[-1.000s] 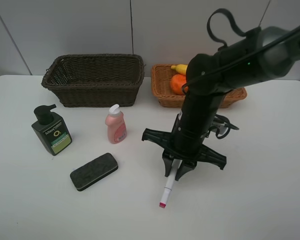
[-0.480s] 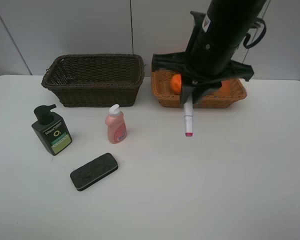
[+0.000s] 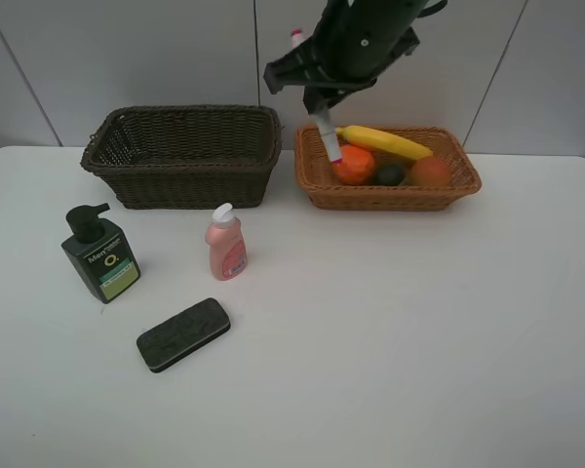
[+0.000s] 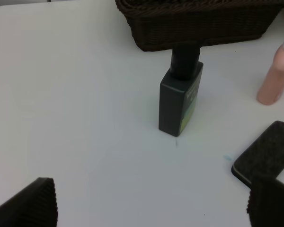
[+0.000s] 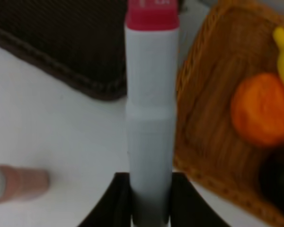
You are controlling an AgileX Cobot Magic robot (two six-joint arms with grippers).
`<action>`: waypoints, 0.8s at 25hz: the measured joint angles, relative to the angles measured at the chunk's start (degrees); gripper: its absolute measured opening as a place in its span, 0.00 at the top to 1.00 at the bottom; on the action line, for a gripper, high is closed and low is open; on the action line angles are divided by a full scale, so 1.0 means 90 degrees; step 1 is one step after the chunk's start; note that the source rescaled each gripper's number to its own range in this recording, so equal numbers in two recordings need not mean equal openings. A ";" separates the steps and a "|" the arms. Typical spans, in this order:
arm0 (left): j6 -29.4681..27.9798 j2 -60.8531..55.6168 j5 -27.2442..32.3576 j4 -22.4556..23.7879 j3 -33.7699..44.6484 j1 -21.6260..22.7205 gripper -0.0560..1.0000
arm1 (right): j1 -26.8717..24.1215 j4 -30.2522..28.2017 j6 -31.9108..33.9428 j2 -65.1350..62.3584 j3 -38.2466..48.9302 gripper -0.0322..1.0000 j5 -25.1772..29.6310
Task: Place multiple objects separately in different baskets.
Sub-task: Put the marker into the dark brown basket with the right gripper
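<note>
My right gripper [image 3: 317, 105] is shut on the white pink-tipped marker [image 3: 324, 135] and holds it high above the left end of the tan basket. In the right wrist view the marker [image 5: 150, 109] stands out from the gripper [image 5: 149, 208], pink tip away. The dark brown basket [image 3: 185, 156] is empty. The tan basket [image 3: 390, 198] holds the banana [image 3: 385, 141], orange [image 3: 354, 164], mangosteen [image 3: 390, 175] and red-orange fruit [image 3: 431, 171]. The pump bottle [image 3: 99, 253], pink bottle [image 3: 225, 244] and eraser [image 3: 183, 333] stand on the table. My left gripper [image 4: 151, 208] is open, facing the pump bottle [image 4: 180, 101].
The white table [image 3: 390, 341] runs to a grey panelled wall behind the baskets. The left wrist view also shows the pink bottle [image 4: 276, 78], the eraser [image 4: 265, 153] and the dark basket's wall [image 4: 199, 23].
My right gripper has lifted the marker off the table's front middle and carried it up and back-left, to above the tan basket's left end. The other objects have not moved.
</note>
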 joint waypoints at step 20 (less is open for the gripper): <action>0.0000 0.0000 0.0005 -0.0034 0.0000 0.0000 0.00 | -0.0065 0.2170 -0.3213 0.3274 -0.2626 0.95 -0.2619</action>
